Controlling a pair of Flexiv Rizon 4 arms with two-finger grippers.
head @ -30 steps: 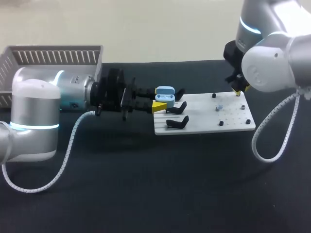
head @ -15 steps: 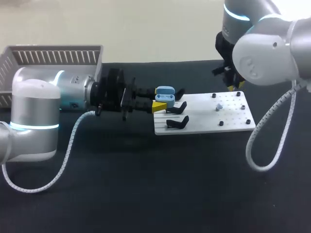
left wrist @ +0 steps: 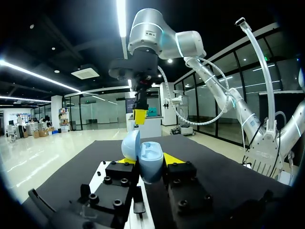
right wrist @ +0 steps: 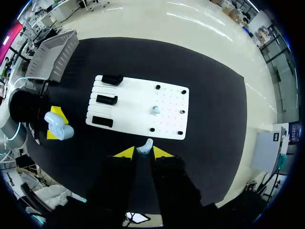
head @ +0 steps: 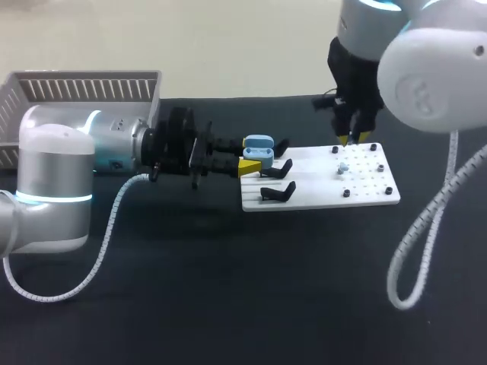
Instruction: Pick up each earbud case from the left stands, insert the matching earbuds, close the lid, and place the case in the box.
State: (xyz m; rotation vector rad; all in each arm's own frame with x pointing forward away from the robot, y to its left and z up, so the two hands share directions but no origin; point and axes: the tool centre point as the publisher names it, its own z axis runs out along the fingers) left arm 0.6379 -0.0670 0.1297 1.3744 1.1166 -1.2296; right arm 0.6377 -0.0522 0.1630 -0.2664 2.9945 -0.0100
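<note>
Earbud case (left wrist: 150, 160), blue, lid open, clamped by left fingers (left wrist: 172, 159), right fingers (right wrist: 125, 153) pinching earbud (right wrist: 145, 145)

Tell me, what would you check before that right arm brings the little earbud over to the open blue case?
1. Lid open on the earbud case: ok.
2. Case clamped from both sides by the left gripper: ok.
3. An earbud pinched in the right gripper: ok.
4. That earbud turned the right way for its socket: cannot tell.
5. A second earbud waiting on the white board: ok.
</note>
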